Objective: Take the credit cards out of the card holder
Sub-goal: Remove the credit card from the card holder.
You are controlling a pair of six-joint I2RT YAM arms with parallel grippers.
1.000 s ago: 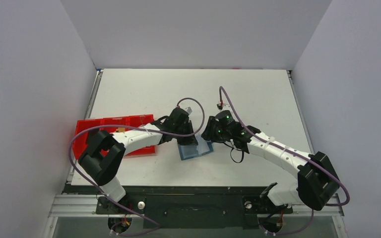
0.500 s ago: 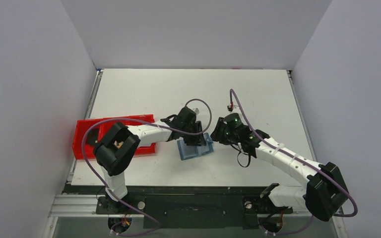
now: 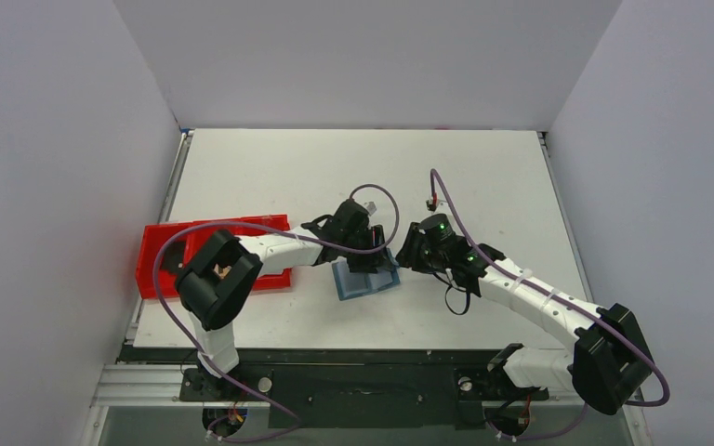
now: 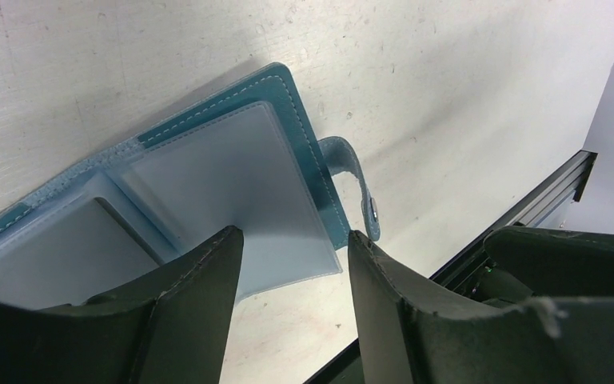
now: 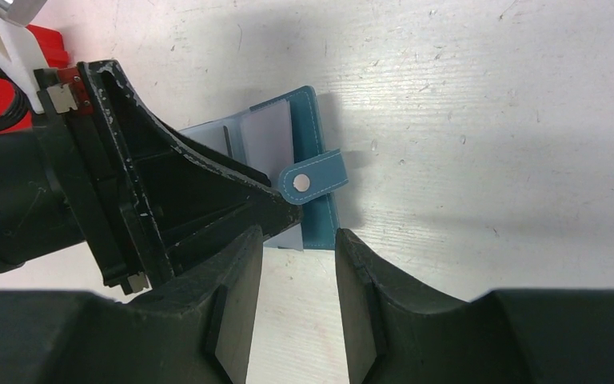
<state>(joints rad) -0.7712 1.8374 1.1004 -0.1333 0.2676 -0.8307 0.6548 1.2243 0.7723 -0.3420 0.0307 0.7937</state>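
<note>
Two claws meet over one item. Left claw (image 4: 292,240): released, jaws parted, set low over the open card holder (image 4: 232,152), its fingertips (image 4: 216,256) straddling the near edge of a cloudy clear sleeve; contact with the sleeve cannot be told. Right claw (image 5: 297,236): also released, nothing between its jaws, hanging just right of the holder's cover edge, close to the snap tab (image 5: 313,178) that sticks out to the right. From the right wrist view the left claw's tip sits just beside that tab. Holder lies spread flat on the white surface (image 3: 483,177), near its middle, blue cover down, sleeves up. Credit cards cannot be made out through the sleeves. Red tray (image 3: 149,265) sits to the left, near the holder but apart from it, partly under the left arm.
</note>
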